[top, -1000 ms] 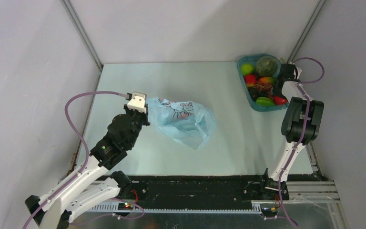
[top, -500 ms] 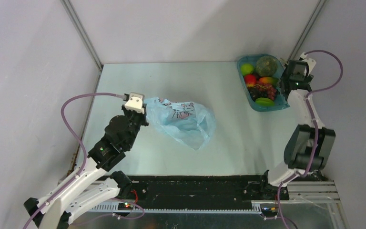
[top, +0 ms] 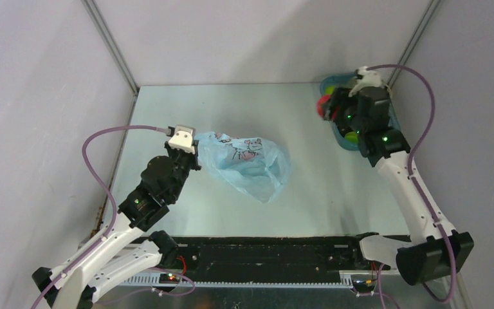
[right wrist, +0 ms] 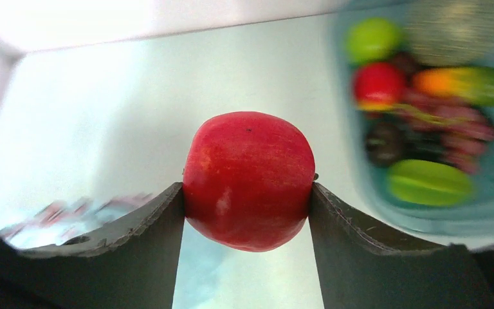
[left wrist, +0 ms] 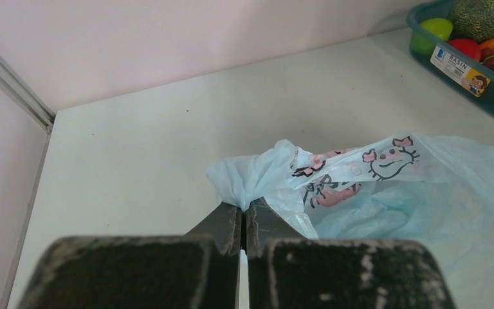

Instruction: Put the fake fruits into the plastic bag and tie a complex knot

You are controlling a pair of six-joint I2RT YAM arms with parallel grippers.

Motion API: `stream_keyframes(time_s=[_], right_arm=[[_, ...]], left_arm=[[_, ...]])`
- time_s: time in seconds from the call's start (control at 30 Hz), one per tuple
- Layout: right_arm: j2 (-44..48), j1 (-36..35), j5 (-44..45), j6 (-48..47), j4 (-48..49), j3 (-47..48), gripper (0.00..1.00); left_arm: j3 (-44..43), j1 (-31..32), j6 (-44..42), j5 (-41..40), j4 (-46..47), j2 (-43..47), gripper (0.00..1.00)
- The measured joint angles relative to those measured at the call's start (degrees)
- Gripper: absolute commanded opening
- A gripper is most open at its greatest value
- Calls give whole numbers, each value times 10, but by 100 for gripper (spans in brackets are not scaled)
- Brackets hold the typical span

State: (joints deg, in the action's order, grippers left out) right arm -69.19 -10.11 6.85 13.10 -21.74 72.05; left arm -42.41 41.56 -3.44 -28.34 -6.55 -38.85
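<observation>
The right gripper [right wrist: 247,196] clamps a glossy red plastic apple [right wrist: 249,170]; the left gripper [left wrist: 244,215] pinches the crinkly light-blue plastic bag [left wrist: 392,199].

The pale tabletop [top: 309,193] carries two things. A crumpled light-blue plastic bag [top: 251,161] lies right at the fingertips of my left hand [left wrist: 244,215] and spreads out ahead of it and to its right. A teal tray [left wrist: 485,93] sits at the far corner, just right of my right hand [right wrist: 247,193], well apart from the bag.

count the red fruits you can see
2: a red apple between the right jaws, a second red fruit in the teal tray beside the lime fruit; others may be hidden underneath.
</observation>
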Motion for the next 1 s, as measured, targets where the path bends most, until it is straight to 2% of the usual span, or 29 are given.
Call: stream_keyframes(time_s=[0.27, 0.4, 0.5, 0.73, 1.0], right_arm=[[29, -251, -150, 3, 11, 0, 38], [-2, -367, -158, -2, 26, 0, 37], [-50, -421, -140, -7, 34, 0, 37], [-188, -443, -46, -15, -3, 38, 35], [-269, -428, 75, -22, -31, 64, 34]], left_arm=[[0, 0, 0, 1, 0, 0, 0], [0, 0, 0, 1, 0, 0, 0], [0, 0, 0, 1, 0, 0, 0], [0, 0, 0, 1, 0, 0, 0], [0, 0, -1, 0, 0, 3, 0]])
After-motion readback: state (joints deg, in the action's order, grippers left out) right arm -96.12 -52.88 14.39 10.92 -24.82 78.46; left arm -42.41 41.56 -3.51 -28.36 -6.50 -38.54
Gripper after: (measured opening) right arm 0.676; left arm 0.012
